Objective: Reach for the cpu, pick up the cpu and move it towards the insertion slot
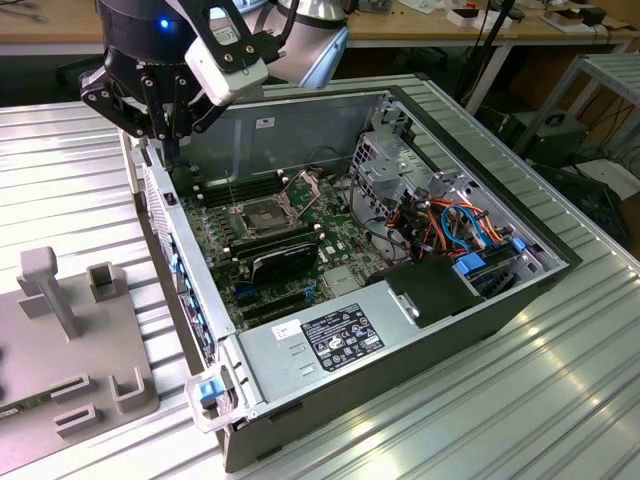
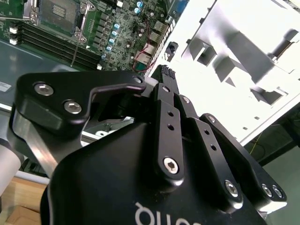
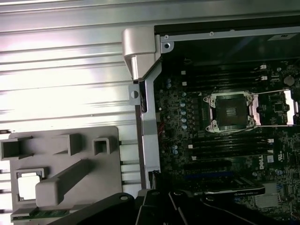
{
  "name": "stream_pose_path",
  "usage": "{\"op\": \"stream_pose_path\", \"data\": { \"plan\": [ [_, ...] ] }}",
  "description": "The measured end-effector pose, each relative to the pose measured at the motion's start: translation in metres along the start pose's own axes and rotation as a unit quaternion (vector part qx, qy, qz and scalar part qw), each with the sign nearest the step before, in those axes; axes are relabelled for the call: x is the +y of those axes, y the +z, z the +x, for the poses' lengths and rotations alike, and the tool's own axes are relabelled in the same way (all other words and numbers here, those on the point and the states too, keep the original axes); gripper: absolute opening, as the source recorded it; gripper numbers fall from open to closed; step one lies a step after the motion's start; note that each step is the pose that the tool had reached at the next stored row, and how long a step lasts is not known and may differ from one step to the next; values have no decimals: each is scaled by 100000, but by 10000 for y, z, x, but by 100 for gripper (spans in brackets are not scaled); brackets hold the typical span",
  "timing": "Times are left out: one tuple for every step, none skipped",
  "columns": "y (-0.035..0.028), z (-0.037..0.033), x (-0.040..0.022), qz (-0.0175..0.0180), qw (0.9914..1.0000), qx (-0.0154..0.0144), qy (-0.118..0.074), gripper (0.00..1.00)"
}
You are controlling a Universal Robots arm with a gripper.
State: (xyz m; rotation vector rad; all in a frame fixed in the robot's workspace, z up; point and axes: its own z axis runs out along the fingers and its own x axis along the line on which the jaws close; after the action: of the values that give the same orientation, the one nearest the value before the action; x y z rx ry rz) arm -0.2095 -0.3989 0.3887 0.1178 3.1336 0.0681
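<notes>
Hanging at the exterior view's upper left with black tool [image 1: 163, 138] closed on nothing, well apart from small silvery square cpu [image 3: 27, 186] in grey holder [image 3: 110, 168].

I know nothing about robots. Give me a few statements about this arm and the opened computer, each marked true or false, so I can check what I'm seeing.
1. The cpu lies in a recess of the grey holder, outside the computer case. True.
2. The insertion slot has a silvery chip seated in it. False: its centre shows dark, with no chip in it.
3. The gripper is carrying the cpu. False: the cpu sits in the holder, apart from the gripper, which hangs over a corner of the case in the exterior view.
4. The case is open, with the motherboard exposed. True.
</notes>
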Motion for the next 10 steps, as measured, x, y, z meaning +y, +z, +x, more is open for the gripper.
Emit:
{"op": "stream_pose_path", "data": {
  "plan": [
    [0,5,0,2,100000,14,9,11],
    [1,11,-1,3,100000,35,9,11],
    [2,20,-1,5,100000,55,10,11],
    [2,26,-2,3,100000,65,11,11],
    [3,37,-3,4,100000,88,11,11],
    [4,48,-4,6,100000,119,13,11],
    [5,54,-4,9,100000,151,12,11],
    [5,60,-5,12,100000,171,17,11],
    [6,64,-5,11,100000,188,17,11],
    [6,69,-5,12,100000,206,16,11]
  ]
}}
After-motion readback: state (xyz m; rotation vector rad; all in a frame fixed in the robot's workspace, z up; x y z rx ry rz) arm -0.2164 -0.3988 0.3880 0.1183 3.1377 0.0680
